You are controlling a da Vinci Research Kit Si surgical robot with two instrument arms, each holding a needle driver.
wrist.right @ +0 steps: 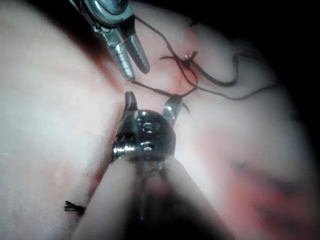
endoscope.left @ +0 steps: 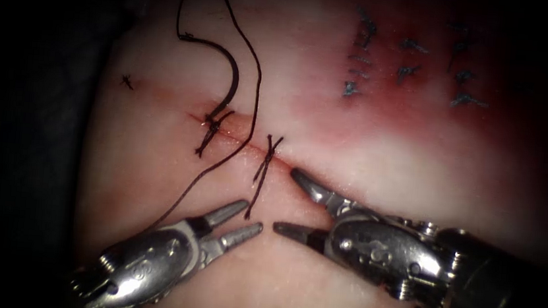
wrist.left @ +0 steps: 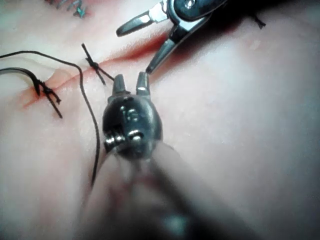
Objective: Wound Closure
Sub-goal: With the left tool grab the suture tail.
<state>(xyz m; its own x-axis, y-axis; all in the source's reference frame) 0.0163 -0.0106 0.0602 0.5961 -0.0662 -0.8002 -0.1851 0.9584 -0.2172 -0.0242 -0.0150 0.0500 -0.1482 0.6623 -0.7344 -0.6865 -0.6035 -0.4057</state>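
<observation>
Endoscope view: the left tool [endoscope.left: 252, 219] and the right tool [endoscope.left: 286, 198] lie tip to tip just below the cut [endoscope.left: 242, 141], both with jaws spread and holding nothing. The curved needle [endoscope.left: 231, 81] lies free on the tissue [endoscope.left: 152, 183] well beyond both tips, on the far side of the cut, its lower end by the left knotted stitch [endoscope.left: 212, 129]; whether that end is in the tissue I cannot tell. The dark thread [endoscope.left: 254, 73] loops from its upper end and trails back past the left tool's jaws. A second knotted stitch [endoscope.left: 269, 152] sits just ahead of the right tool's upper jaw.

The needle looks thin, stiff, light and likely slippery; a grip on its curved body, off the point and the thread end, seems safest. The thread is limp, the tissue soft and easily torn.
</observation>
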